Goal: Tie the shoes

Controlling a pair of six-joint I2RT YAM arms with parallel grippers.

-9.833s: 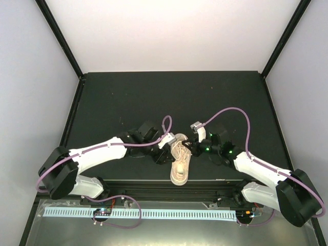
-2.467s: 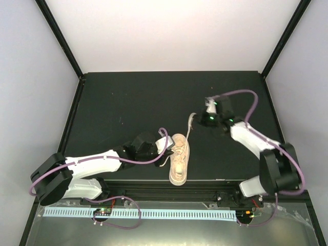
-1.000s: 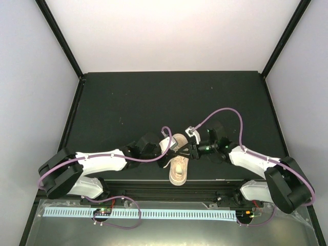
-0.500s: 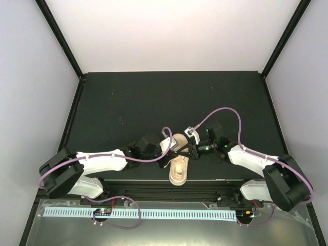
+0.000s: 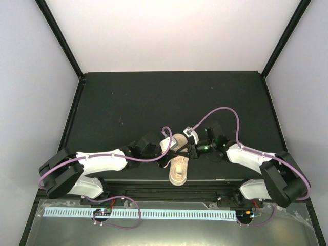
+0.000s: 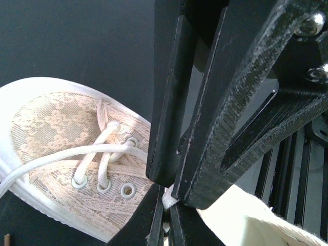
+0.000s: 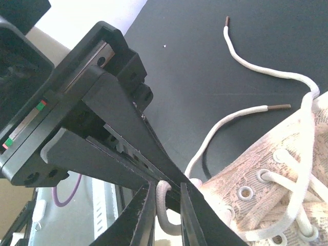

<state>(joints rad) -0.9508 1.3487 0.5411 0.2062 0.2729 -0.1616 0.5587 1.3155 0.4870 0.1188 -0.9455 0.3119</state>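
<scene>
Shoe (image 5: 179,163) sits on the black table (image 5: 128,102) near its front edge, between the two arms, heel toward the bases and toe away. Sole down, upright.

Both grippers meet over the laced part of the shoe, crossing each other closely. From the top view I can't separate the fingers; the wrist views do better.

Left gripper (image 6: 166,202): jaws drawn almost together, a small white bit of lace (image 6: 167,199) nipped at the tips. The right arm's black fingers fill the frame just above them.

Right gripper (image 7: 164,193): jaws narrow, a loop of lace standing in the gap. It looks pinched, though I only see it from one angle.

The lower eyelets are crossed and threaded, and the upper ones I see in the left wrist view are bare. Two loose lace ends (image 7: 256,64) with brown tips lie on the table beside the shoe, apart from each other.
</scene>
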